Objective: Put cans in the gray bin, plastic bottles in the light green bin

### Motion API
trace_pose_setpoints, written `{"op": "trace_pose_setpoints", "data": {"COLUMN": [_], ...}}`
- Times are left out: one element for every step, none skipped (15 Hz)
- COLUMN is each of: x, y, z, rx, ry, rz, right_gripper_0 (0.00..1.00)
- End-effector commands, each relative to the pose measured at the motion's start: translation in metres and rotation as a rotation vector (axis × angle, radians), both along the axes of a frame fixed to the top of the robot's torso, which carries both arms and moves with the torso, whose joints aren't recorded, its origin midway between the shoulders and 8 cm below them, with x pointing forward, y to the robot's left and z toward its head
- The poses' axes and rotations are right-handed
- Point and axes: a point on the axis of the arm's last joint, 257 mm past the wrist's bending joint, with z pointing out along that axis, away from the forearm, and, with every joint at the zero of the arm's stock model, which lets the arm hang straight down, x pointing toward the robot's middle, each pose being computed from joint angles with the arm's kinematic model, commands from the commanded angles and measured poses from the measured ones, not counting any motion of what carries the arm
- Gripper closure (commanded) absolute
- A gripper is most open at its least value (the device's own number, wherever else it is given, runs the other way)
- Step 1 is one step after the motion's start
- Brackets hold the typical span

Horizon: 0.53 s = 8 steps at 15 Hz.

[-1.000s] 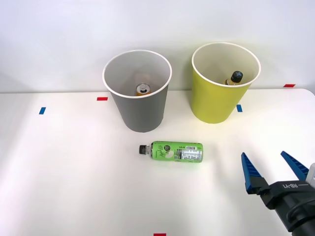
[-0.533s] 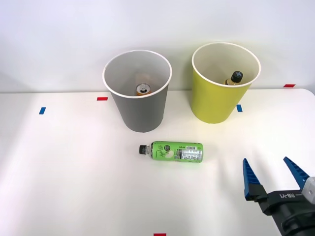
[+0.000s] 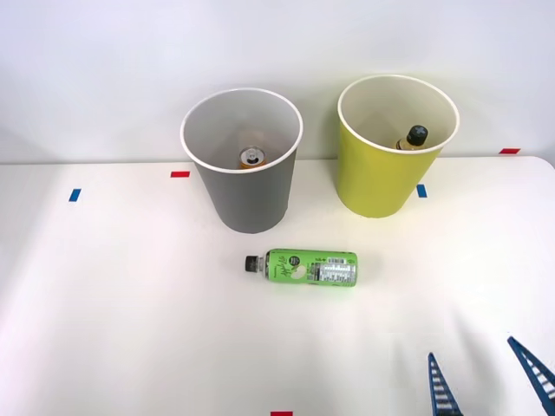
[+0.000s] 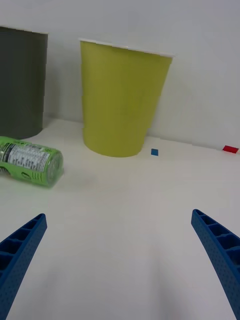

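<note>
The green bottle (image 3: 301,268) is seen lying on its side on the table (image 3: 121,329), just before the gray bin (image 3: 242,160), long axis across the view, cap leftward. The right gripper (image 3: 491,386) is spread empty, well apart, to the bottle's right and nearer the robot.

The white table (image 3: 130,303) carries the gray bin (image 3: 247,195) and the light green bin (image 3: 377,178) standing upright side by side near its far edge. In front of the gray bin, a green-labelled plastic bottle (image 3: 303,267) lies on its side. Small red and blue tape marks (image 3: 179,174) dot the tabletop.
</note>
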Motion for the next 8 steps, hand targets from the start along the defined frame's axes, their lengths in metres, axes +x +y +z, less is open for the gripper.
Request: {"op": "trace_pose_setpoints", "data": {"x": [-0.033, -0.041, -0.048, -0.058, -0.065, -0.072, -0.080, -0.084], "y": [0.007, 0.009, 0.012, 0.014, 0.014, 0.016, 0.021, 0.024], "z": [-0.023, -0.029, -0.034, -0.045, -0.052, -0.057, -0.059, -0.058], "rx": [-0.016, -0.003, 0.003, 0.005, 0.009, 0.013, 0.031, 0.037], "ry": [0.044, 0.061, 0.074, 0.103, 0.117, 0.119, 0.113, 0.104], "rz": [0.006, 0.012, 0.018, 0.025, 0.025, 0.028, 0.036, 0.045], "right_gripper_0": [0.00, 0.00, 0.00, 0.00, 0.00, 0.00, 0.00, 0.00]}}
